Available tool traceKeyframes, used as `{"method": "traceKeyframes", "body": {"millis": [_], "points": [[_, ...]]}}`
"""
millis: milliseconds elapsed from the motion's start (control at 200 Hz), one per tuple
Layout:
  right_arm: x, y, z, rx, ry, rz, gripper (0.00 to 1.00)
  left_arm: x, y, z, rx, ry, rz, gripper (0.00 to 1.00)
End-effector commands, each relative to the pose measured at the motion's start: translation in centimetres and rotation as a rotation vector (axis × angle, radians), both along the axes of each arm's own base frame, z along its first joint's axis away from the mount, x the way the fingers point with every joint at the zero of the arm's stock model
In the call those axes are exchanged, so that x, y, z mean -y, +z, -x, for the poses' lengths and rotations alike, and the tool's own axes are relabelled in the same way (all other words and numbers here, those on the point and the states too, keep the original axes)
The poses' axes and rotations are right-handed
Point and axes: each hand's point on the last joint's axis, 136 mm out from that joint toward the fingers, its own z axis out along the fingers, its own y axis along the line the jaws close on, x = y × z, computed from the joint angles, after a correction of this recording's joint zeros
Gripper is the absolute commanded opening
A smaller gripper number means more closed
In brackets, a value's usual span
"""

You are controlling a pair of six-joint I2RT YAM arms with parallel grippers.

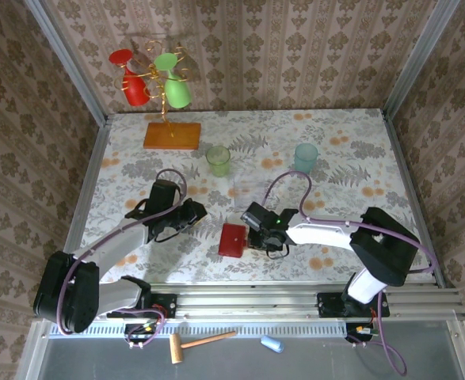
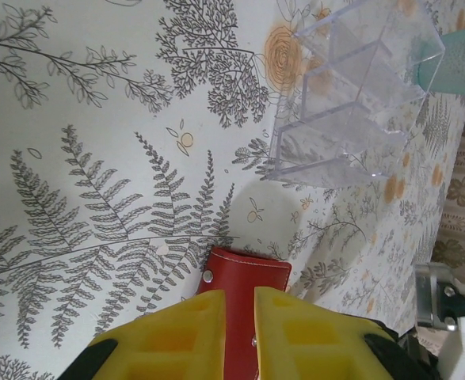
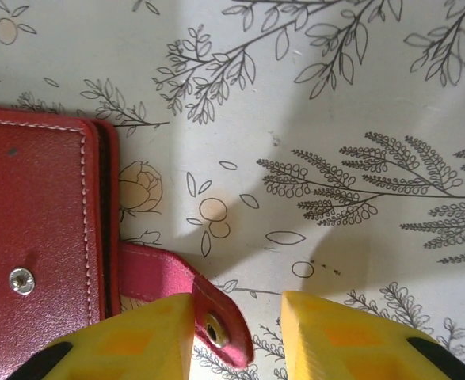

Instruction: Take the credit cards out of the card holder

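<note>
The red wallet (image 1: pixel 233 240) (image 2: pixel 244 277) (image 3: pixel 34 229) lies flat and folded shut on the table (image 1: pixel 335 158), close to the middle of its near edge. Pale stitching runs along its cover, which carries a metal snap stud. Its tab (image 3: pixel 177 281) is unfastened and sticks out sideways, flat on the table, with a second stud at its rounded tip.

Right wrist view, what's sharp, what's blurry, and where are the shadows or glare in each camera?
Right wrist view: stitching on the card holder is sharp, the yellow fingers are soft, pale shadows cross the tablecloth. Left wrist view: bright edges on the clear organizer. Top external view: even light, faint shadows.
</note>
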Motion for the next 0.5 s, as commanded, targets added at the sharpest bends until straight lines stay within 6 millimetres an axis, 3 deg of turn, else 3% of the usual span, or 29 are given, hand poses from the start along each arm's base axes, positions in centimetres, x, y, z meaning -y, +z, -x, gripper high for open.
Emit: {"method": "traceKeyframes", "body": {"millis": [0,495], "points": [[-1.1,0.8,-0.6,0.003,-0.060,-0.127,0.32,0.6,0.8,-0.4,0.020,-0.020,0.009,0.18],[-2.4,0.4,-1.1,-0.024,-0.075,-0.281,0.30,0.6,0.7,-0.9,0.018,-0.006,0.003,0.18]]}}
